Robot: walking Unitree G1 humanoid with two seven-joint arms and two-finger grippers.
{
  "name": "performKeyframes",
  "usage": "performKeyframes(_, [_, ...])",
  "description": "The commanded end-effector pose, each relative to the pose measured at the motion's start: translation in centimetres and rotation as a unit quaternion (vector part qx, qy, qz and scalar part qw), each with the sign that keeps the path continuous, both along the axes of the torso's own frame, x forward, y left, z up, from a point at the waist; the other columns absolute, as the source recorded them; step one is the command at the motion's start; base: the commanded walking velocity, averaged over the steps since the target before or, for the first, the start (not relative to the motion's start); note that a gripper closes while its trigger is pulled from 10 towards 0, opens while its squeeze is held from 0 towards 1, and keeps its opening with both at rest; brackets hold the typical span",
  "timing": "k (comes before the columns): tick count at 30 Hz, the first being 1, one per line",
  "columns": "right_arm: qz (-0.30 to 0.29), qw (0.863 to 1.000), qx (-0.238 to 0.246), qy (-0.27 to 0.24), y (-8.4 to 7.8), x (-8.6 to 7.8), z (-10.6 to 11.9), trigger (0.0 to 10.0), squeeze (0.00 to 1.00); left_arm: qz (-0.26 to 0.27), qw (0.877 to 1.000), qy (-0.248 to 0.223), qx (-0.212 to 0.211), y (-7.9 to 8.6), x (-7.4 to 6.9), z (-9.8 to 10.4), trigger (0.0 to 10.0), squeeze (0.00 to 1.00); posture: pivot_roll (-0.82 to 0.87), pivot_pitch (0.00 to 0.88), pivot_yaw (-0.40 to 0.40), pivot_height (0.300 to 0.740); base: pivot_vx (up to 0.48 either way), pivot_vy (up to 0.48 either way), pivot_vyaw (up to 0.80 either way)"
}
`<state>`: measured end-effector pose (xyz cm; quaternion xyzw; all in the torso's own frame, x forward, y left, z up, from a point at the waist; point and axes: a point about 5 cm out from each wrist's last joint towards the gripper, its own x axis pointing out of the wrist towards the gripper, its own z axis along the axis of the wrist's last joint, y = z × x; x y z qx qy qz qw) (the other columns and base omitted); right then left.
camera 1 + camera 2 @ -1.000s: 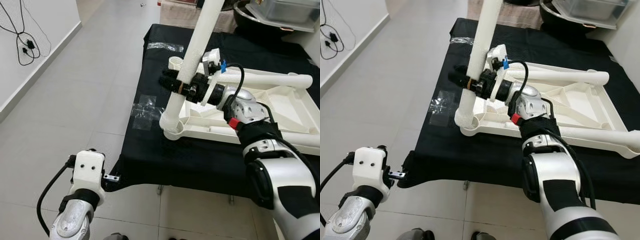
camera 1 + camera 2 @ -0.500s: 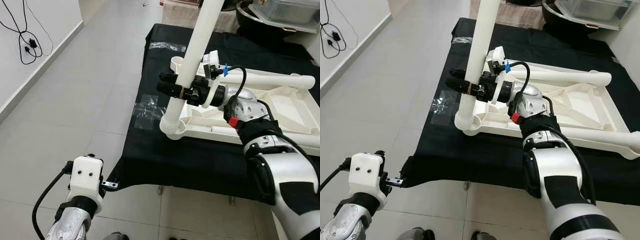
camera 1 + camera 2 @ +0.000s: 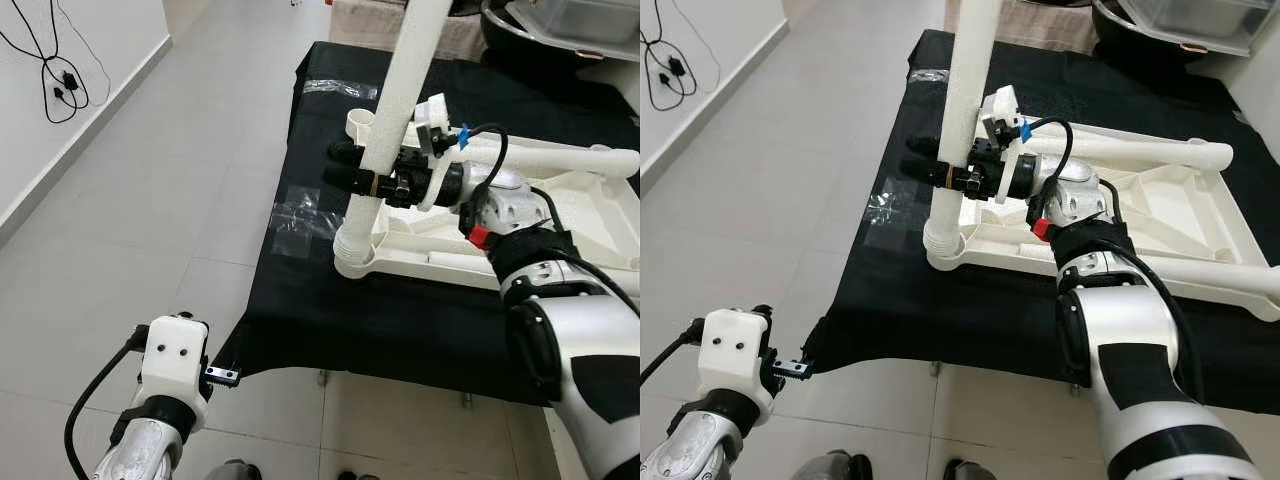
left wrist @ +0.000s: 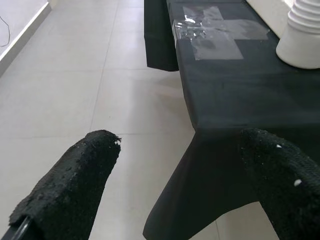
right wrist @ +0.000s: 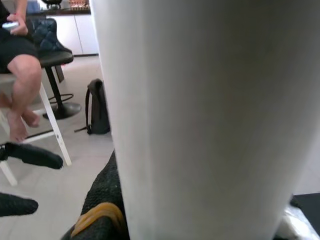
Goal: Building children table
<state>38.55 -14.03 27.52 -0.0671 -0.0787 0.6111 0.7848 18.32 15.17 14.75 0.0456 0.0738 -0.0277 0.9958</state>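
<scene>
The right gripper (image 3: 352,178) is clamped round a white table leg (image 3: 395,110), which stands nearly upright in the near left corner socket of the upturned white tabletop (image 3: 575,205) on the black-clothed table (image 3: 400,320). This looks like seating the leg; next probably calls for pressing or twisting it home. The left gripper (image 4: 175,195) hangs spread apart, idle over the floor. No readable writing.

The table leg (image 3: 400,110) is white plastic with a fine grainy, matt skin. The upturned table top (image 3: 1120,220) beside it is smooth white plastic with a slight shine. Under it, the desk (image 3: 330,320) wears matt black cloth with glossy clear tape (image 4: 210,35). The floor (image 3: 150,220) is smooth, pale tile. The left hand (image 4: 175,190) has rough black foam-like fingers (image 4: 75,190).
</scene>
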Motion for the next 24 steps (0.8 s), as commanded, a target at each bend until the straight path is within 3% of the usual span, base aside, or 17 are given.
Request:
performKeyframes(1, [0.003,1.000,-0.022,0.007,-0.1,-0.1,-1.0,10.0,0.00,-0.003,1.000,0.010,0.004,0.0,-0.3,-0.1,10.0,0.00,0.20,0.196,-0.114,0.740,0.000,0.000,0.00])
performKeyframes(12, [0.020,0.998,-0.065,0.009,-0.1,-0.4,-2.1,10.0,0.00,-0.002,1.000,0.013,0.005,0.1,-0.4,0.0,10.0,0.00,0.20,0.217,-0.107,0.740,0.000,0.000,0.00])
performKeyframes(24, [0.001,0.995,-0.094,-0.011,-0.8,-0.2,-1.4,10.0,0.00,-0.004,1.000,0.015,0.007,0.2,-0.3,0.1,10.0,0.00,0.20,0.234,-0.105,0.740,0.000,0.000,0.00])
